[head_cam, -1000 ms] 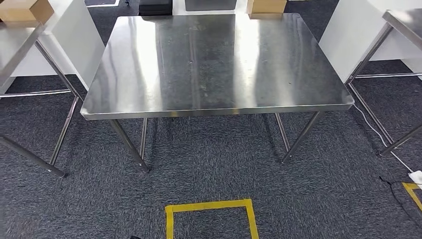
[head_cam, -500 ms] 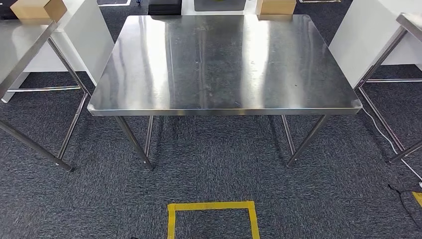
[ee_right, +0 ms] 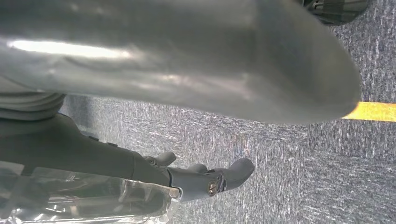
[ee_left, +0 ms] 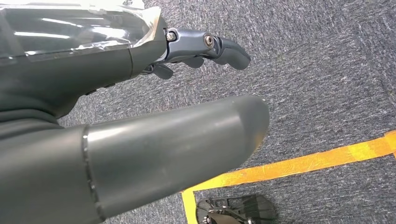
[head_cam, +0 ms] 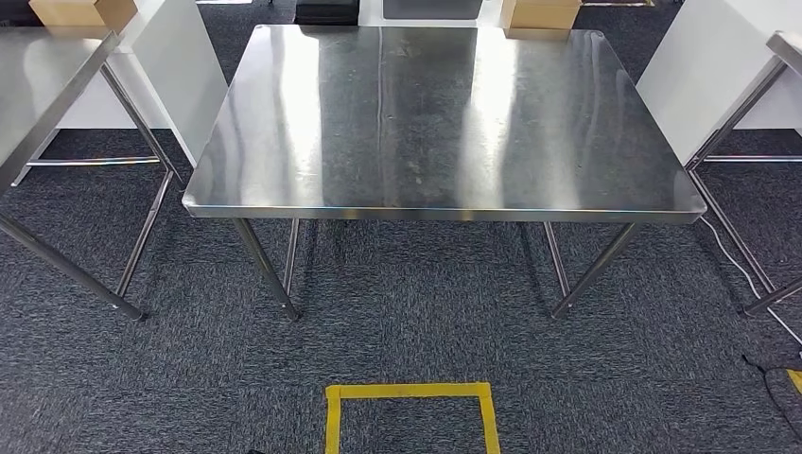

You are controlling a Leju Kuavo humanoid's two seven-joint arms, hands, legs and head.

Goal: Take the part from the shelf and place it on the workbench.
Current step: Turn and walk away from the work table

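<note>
The workbench (head_cam: 444, 123) is a stainless steel table straight ahead in the head view, its shiny top reflecting the lights. My left hand (ee_left: 116, 70) hangs over the dark carpet in the left wrist view, thick thumb (ee_left: 187, 135) and darker fingers (ee_left: 219, 46) apart, nothing between them. In the right wrist view my right hand (ee_right: 93, 154) hangs the same way, its thumb (ee_right: 187, 60) apart from its fingers (ee_right: 224, 179), and holds nothing. Clear shiny film covers the body of each hand.
More steel tables stand at the left (head_cam: 38, 85) and right (head_cam: 785, 47), with white panels (head_cam: 180, 66) beside them. Cardboard boxes (head_cam: 539, 14) lie beyond the workbench. A yellow tape square (head_cam: 409, 416) marks the carpet before me. A white cable (head_cam: 747, 274) runs at right.
The whole picture has shifted: the camera has moved, so the workbench now sits further right in the head view. Nothing on the scene itself has moved.
</note>
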